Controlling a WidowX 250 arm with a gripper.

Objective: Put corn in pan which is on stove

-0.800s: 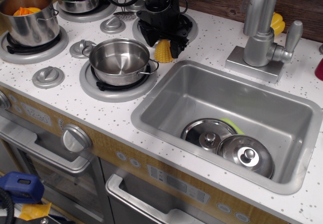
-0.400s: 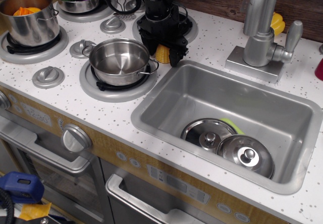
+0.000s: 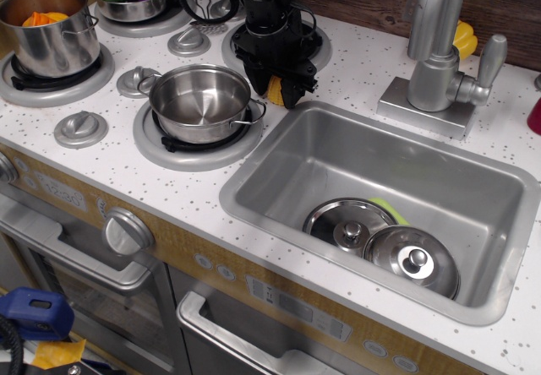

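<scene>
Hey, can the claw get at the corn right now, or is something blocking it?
Probably yes. The claw is already down over the corn, a black finger on each side, nothing between them. The pan sits just to the left, apart. Whether the fingers are pressing on the corn is unclear.

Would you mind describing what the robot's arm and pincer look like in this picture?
The arm is matte black and blocky, with black cables looping behind it. The pincer is also black, with two short, stubby fingers under a wider body. No markings are readable.
</scene>
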